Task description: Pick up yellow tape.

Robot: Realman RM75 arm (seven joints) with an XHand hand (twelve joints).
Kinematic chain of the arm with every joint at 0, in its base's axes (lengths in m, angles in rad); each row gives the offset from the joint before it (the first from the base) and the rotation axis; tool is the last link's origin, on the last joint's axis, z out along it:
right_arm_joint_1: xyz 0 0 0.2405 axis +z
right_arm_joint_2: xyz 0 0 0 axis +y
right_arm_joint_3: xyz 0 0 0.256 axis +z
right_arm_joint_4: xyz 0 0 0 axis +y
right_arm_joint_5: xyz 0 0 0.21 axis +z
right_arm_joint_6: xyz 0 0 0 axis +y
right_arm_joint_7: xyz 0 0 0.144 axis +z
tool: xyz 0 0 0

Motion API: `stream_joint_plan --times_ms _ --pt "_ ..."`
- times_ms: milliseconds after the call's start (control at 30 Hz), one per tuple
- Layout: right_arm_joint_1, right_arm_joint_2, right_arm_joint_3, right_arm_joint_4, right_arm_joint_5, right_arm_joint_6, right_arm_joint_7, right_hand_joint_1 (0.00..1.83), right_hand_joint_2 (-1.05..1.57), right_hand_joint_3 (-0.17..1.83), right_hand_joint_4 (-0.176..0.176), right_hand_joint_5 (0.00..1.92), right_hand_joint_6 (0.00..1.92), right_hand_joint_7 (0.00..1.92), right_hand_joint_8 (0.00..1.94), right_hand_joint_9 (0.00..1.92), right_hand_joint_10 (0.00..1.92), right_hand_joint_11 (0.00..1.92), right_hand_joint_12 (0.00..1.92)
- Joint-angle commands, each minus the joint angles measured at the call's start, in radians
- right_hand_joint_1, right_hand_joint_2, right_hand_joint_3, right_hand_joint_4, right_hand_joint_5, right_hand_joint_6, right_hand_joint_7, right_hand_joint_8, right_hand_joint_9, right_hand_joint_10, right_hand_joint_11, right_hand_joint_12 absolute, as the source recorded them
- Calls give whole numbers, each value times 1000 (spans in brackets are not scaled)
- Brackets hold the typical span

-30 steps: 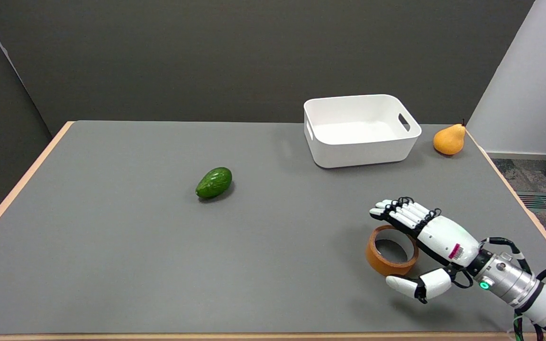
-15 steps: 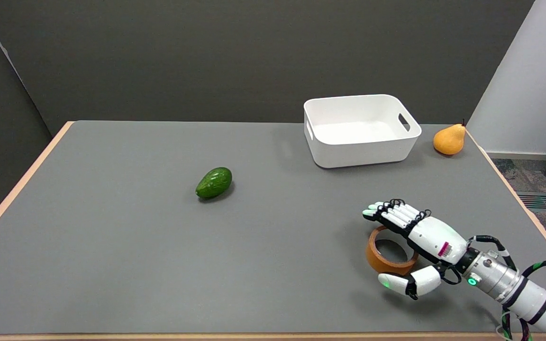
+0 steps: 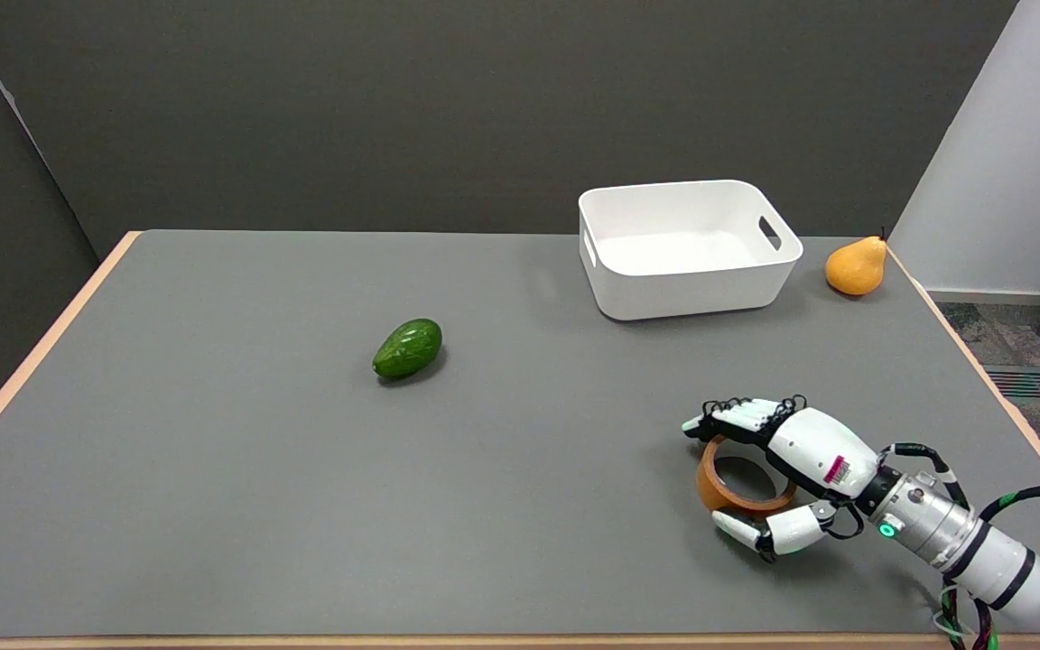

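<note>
While a green avocado (image 3: 407,348) lies left of centre on the grey worktop (image 3: 213,469), the yellow tape (image 3: 720,488) sits flat at the lower right of the frame. Over it is the right hand (image 3: 786,460), fingers (image 3: 737,417) at the roll's far rim and thumb at its near side, spread apart and not yet clamped. A white bin (image 3: 687,248) and an orange pear (image 3: 856,264) stand at the upper right.

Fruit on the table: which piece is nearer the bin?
The pear, orange-yellow, just right of the bin at the far right corner. The green avocado lies well to the bin's left, mid-table.
</note>
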Motion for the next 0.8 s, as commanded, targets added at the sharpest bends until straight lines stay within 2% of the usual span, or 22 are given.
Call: stream_joint_plan --times_ms 33,100,167,333,467,567,667,800 --pt "51 -4 -18 -24 -19 65 -45 1294 1101 277 17 526 1087 757 1404 729 1216 682 1751" --pt "62 1 -17 -24 -19 83 -57 1167 1200 141 -84 567 1565 841 1307 796 1277 786 1792" --pt "76 7 -14 -24 -14 94 -57 1325 1159 149 -144 577 1536 827 1262 798 1438 871 1823" --pt "128 30 -7 11 -11 93 -57 1342 1117 223 -146 593 1528 831 1270 798 1449 860 1881" --pt "180 51 0 66 -5 76 -57 1339 1141 184 -145 578 1538 819 1291 786 1464 913 1911" --pt "230 69 5 130 -5 43 -57 1345 1141 187 -173 563 1531 832 1310 787 1465 897 1910" --pt "297 90 6 193 -5 -28 -60 1347 1134 198 -176 565 1521 837 1312 789 1466 901 1918" --pt "422 104 -5 273 -15 -197 -104 1348 1130 205 -176 567 1519 837 1311 790 1466 904 1921"
